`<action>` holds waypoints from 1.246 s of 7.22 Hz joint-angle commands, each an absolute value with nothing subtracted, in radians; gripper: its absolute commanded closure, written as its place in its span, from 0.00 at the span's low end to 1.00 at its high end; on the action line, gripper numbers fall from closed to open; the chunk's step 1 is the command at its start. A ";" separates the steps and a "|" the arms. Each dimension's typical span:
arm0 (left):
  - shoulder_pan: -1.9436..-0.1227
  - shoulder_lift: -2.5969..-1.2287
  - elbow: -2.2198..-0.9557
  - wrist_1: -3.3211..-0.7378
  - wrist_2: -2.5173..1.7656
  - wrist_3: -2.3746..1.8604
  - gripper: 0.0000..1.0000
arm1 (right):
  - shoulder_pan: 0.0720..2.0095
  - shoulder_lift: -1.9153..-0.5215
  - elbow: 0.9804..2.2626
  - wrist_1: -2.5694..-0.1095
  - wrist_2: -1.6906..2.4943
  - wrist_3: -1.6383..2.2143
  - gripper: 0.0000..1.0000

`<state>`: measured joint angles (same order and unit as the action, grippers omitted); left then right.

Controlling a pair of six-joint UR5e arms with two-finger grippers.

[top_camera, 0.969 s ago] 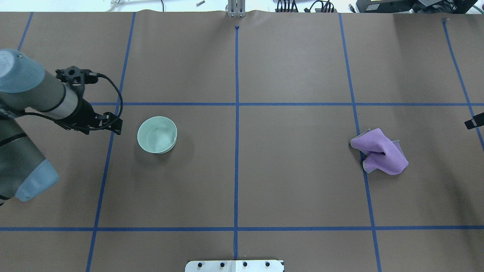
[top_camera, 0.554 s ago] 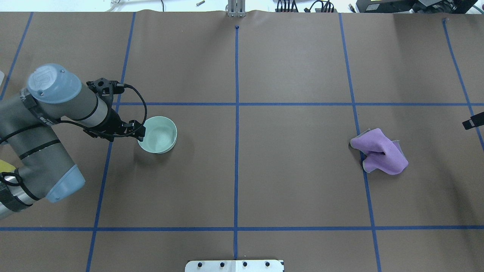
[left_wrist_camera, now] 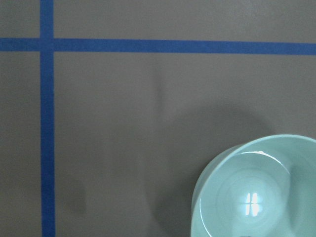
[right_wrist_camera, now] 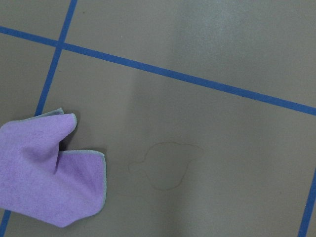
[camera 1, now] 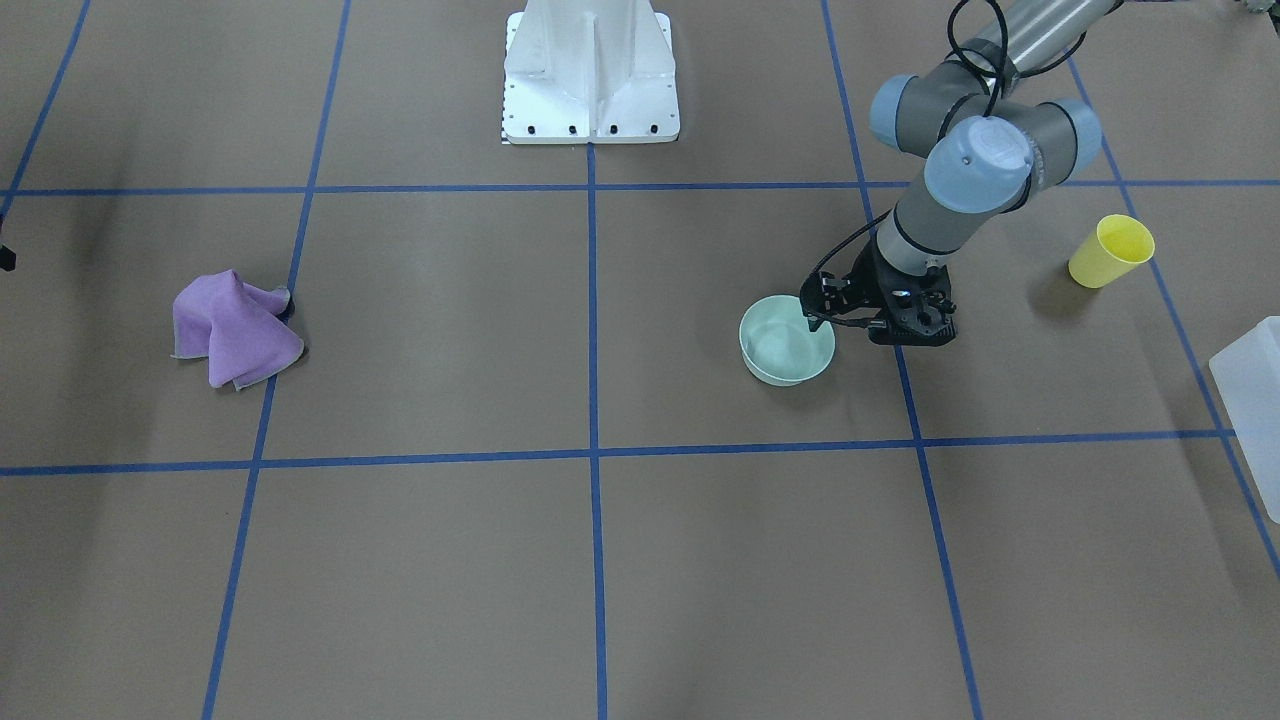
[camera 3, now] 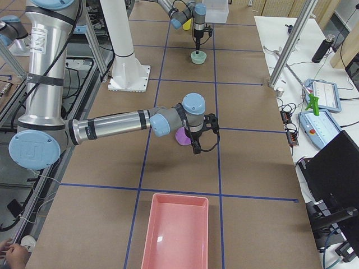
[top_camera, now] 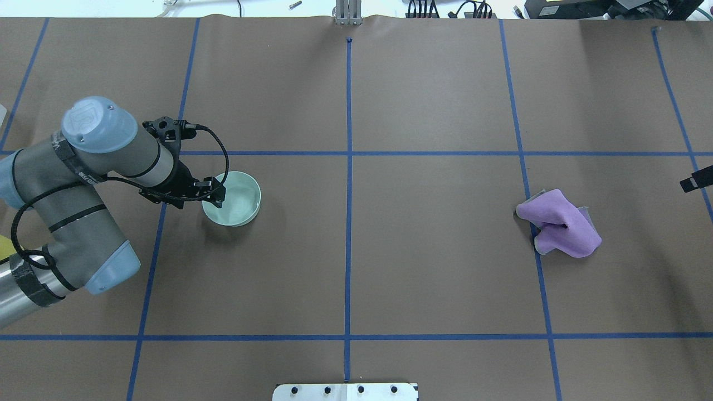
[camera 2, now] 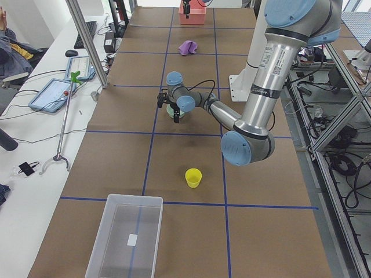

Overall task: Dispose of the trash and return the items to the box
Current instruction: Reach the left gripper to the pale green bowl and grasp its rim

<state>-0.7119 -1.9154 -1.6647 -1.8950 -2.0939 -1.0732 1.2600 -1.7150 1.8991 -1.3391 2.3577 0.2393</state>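
A mint-green bowl (top_camera: 234,198) stands upright and empty on the table's left half; it also shows in the front view (camera 1: 787,342) and the left wrist view (left_wrist_camera: 261,193). My left gripper (top_camera: 179,194) points down just beside the bowl's left rim, also seen from the front (camera 1: 905,328); it is open. A crumpled purple cloth (top_camera: 560,224) lies on the right half, also in the right wrist view (right_wrist_camera: 44,173). My right gripper (camera 3: 199,137) hovers next to the cloth; its state is unclear. The translucent box (camera 2: 124,234) stands at the table's left end.
A yellow cup (camera 1: 1110,250) stands upright between my left arm and the box (camera 1: 1250,385). A pink tray (camera 3: 176,232) stands at the table's right end. Blue tape lines cross the brown table. The robot's white base (camera 1: 590,70) sits mid-table at the near edge.
My left arm has swung right, bringing its gripper from well left of the bowl up to the bowl's left rim. The bowl and cloth have not moved.
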 commanded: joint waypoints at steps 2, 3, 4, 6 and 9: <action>-0.695 -1.933 -1.657 -1.898 -2.094 -1.132 1.00 | 1.259 -1.715 1.891 -1.339 2.358 0.239 0.00; -0.693 -1.933 -1.658 -1.898 -2.094 -1.138 1.00 | 1.258 -1.715 1.891 -1.339 2.358 0.239 0.00; -0.692 -1.933 -1.657 -1.898 -2.094 -1.143 1.00 | 1.255 -1.715 1.887 -1.339 2.358 0.239 0.00; -0.693 -1.948 -1.680 -1.896 -2.102 -1.207 1.00 | 1.241 -1.697 1.856 -1.280 2.356 0.271 0.00; -0.892 -1.927 -1.750 -1.884 -2.251 -1.203 1.00 | 1.098 -1.665 1.845 -1.093 2.289 0.600 0.00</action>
<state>-0.7779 -1.9418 -1.7342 -1.8857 -2.1493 -1.2077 1.1736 -1.6860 1.8489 -1.1760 2.3328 0.4384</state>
